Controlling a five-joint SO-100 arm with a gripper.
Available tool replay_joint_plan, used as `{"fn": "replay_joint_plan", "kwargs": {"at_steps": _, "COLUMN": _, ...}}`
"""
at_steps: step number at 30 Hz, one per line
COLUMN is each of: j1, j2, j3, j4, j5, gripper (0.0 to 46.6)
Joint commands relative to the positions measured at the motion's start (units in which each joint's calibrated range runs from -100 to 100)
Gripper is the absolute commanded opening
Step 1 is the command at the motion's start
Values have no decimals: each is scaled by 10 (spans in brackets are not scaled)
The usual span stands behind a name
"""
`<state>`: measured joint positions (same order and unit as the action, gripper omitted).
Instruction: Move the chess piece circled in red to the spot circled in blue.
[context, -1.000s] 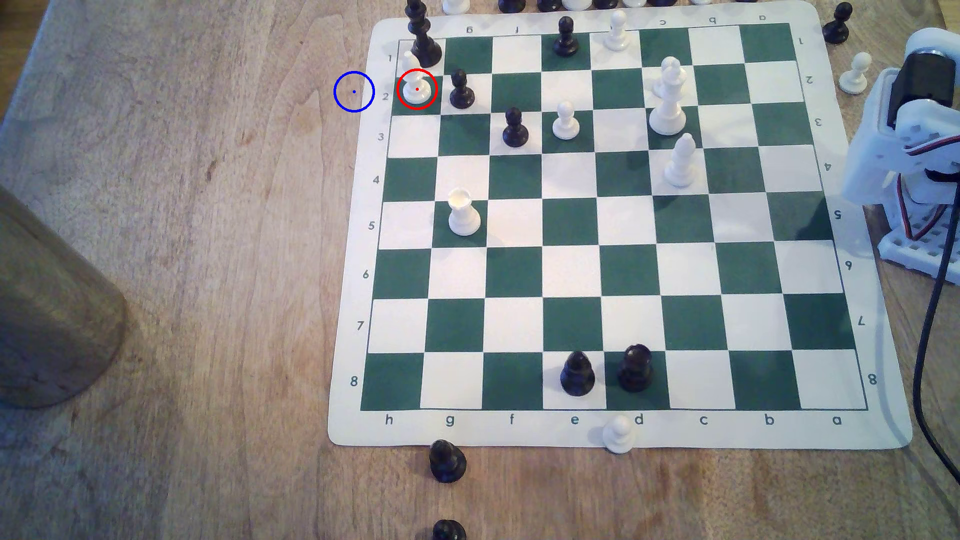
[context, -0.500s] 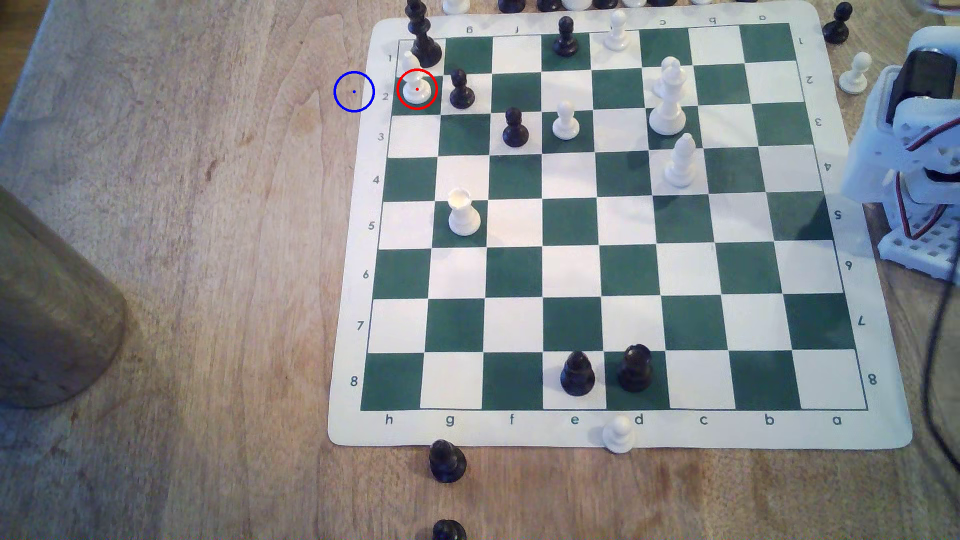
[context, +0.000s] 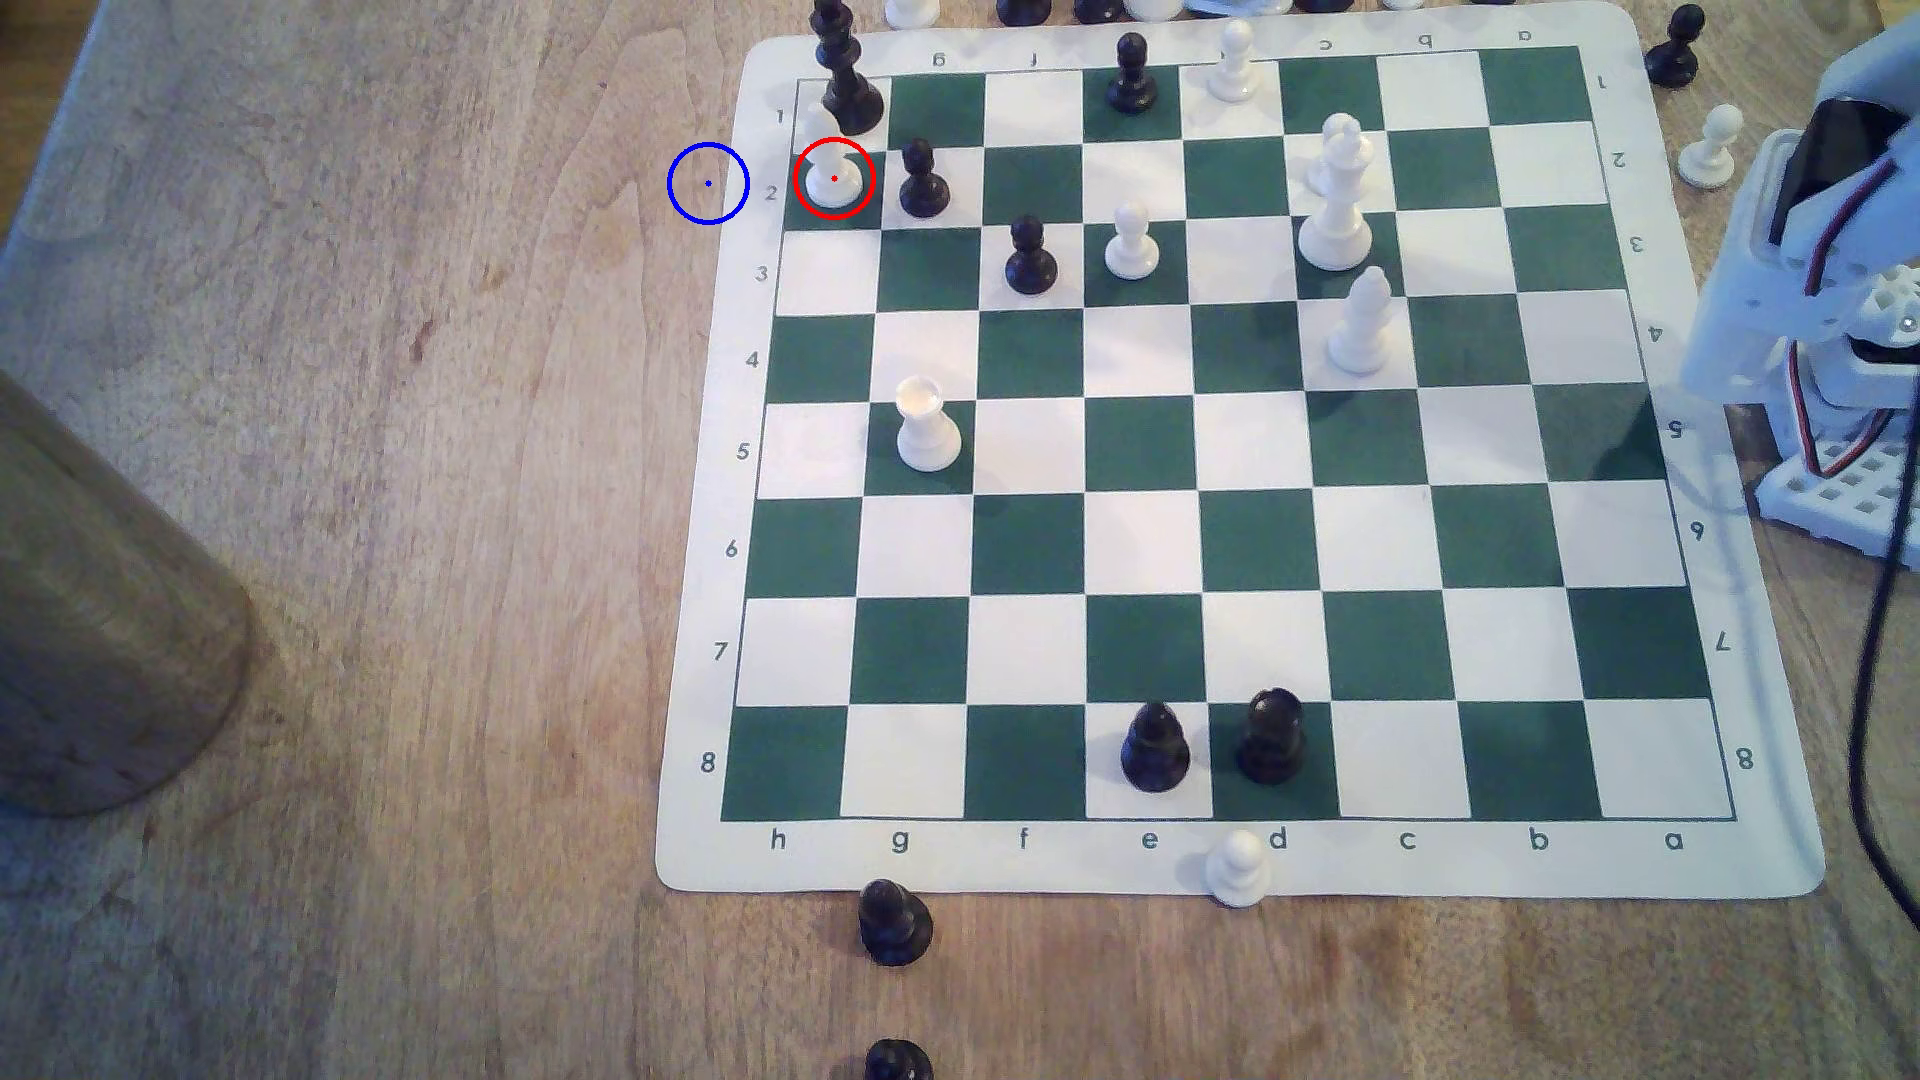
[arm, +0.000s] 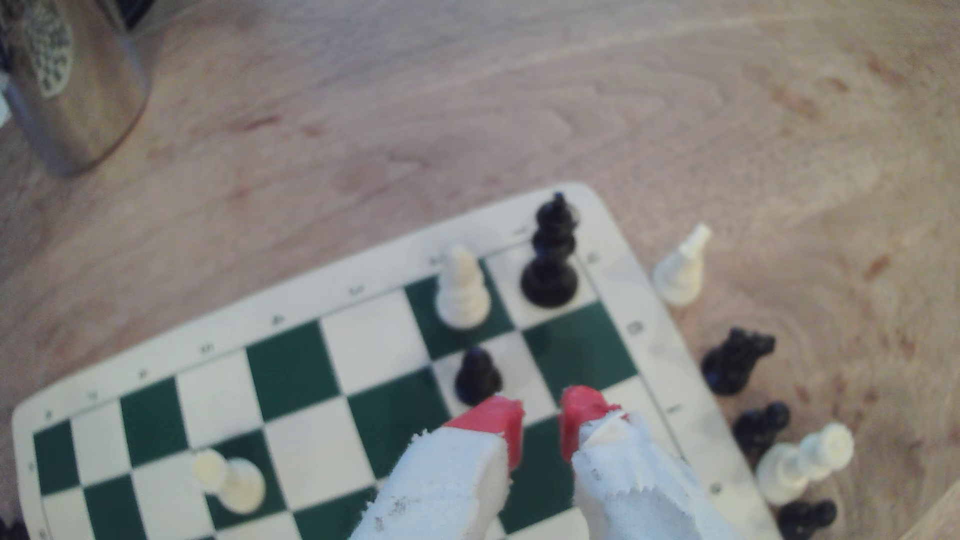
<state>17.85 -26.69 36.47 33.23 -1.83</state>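
The tool (arm: 542, 418) is seen narrowly parted, empty. The bishop (context: 834, 179) is ringed, the spot (context: 709, 184) at its nine o'clock.

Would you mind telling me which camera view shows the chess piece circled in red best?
The wrist view: the chess piece circled in red shows its full tapered side profile. The exterior view sees it from above, small, under the red ring.
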Motion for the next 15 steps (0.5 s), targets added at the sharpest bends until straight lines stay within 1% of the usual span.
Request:
{"fn": "replay_joint_plan", "kwargs": {"at_steps": 1, "j1": -9, "j2": 72, "j3": -142, "j4": 19, "j5": -16, "gripper": 43}}
{"fn": "replay_joint_plan", "kwargs": {"at_steps": 3, "j1": -11, "j2": 112, "j3": -178, "j4": 26, "j5": -23, "gripper": 52}}
{"fn": "replay_joint_plan", "kwargs": {"at_steps": 6, "j1": -3, "j2": 149, "j3": -215, "j4": 26, "j5": -43, "gripper": 101}}
{"fn": "replay_joint_plan", "kwargs": {"at_steps": 7, "j1": -1, "j2": 166, "j3": -233, "j4": 25, "j5": -50, "gripper": 110}}
{"fn": "replay_joint_plan", "kwargs": {"at_steps": 10, "j1": -5, "j2": 192, "j3": -265, "j4": 30, "j5": -61, "gripper": 115}}
{"fn": "replay_joint_plan", "kwargs": {"at_steps": 11, "j1": -10, "j2": 218, "j3": -294, "j4": 39, "j5": -67, "gripper": 115}}
{"fn": "replay_joint_plan", "kwargs": {"at_steps": 15, "j1": -18, "j2": 267, "j3": -342, "j4": 52, "j5": -71, "gripper": 116}}
